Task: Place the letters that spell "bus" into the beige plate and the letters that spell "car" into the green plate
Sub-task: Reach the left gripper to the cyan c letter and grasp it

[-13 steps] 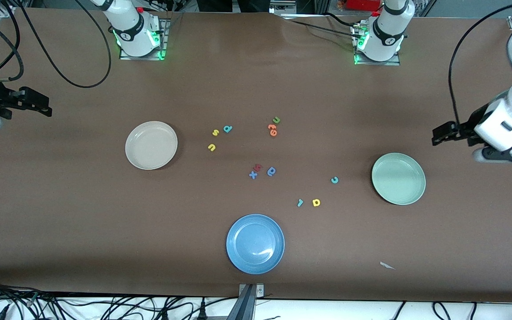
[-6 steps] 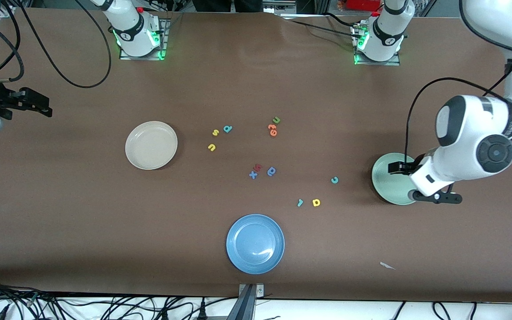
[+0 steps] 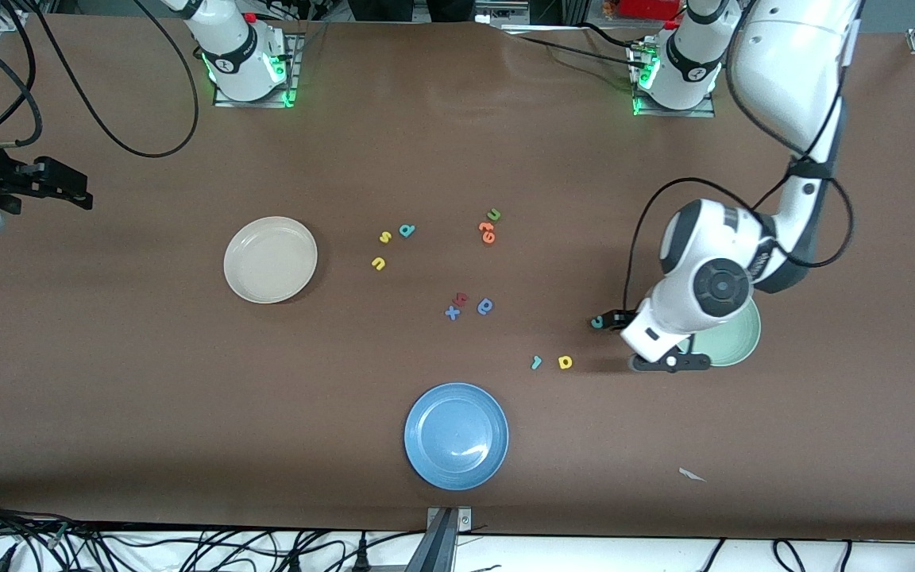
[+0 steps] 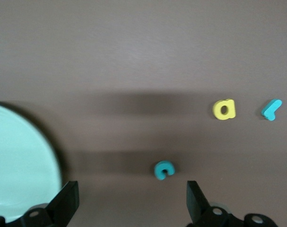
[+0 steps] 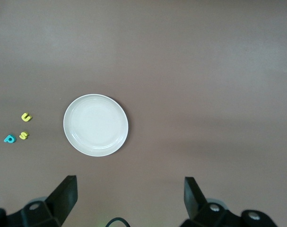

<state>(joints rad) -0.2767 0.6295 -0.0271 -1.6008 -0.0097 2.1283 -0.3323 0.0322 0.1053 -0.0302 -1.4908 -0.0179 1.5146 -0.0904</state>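
My left gripper (image 3: 611, 321) (image 4: 131, 204) hangs open and empty over the table between the teal "c" (image 3: 598, 322) (image 4: 163, 170) and the green plate (image 3: 734, 346) (image 4: 20, 161), which the arm partly hides. The yellow "a" (image 3: 565, 362) (image 4: 224, 109) and teal "r" (image 3: 536, 363) (image 4: 271, 109) lie nearer the front camera. The yellow "s" (image 3: 384, 237) (image 5: 23, 135), teal "b" (image 3: 407, 230) (image 5: 9, 139) and yellow "u" (image 3: 378, 264) (image 5: 26, 117) lie beside the empty beige plate (image 3: 270, 260) (image 5: 96, 125). My right gripper (image 3: 80, 194) (image 5: 129, 198) waits open at its end of the table.
A green "u" (image 3: 494, 214) and orange letters (image 3: 487, 232) lie mid-table. A red letter (image 3: 461, 299), a blue "x" (image 3: 452, 312) and a darker blue round letter (image 3: 485, 307) sit together. A blue plate (image 3: 456, 436) stands near the front edge, a paper scrap (image 3: 692, 475) beside it.
My left arm has swung in from its end of the table, across the green plate, to just beside the teal "c". The right arm has not moved.
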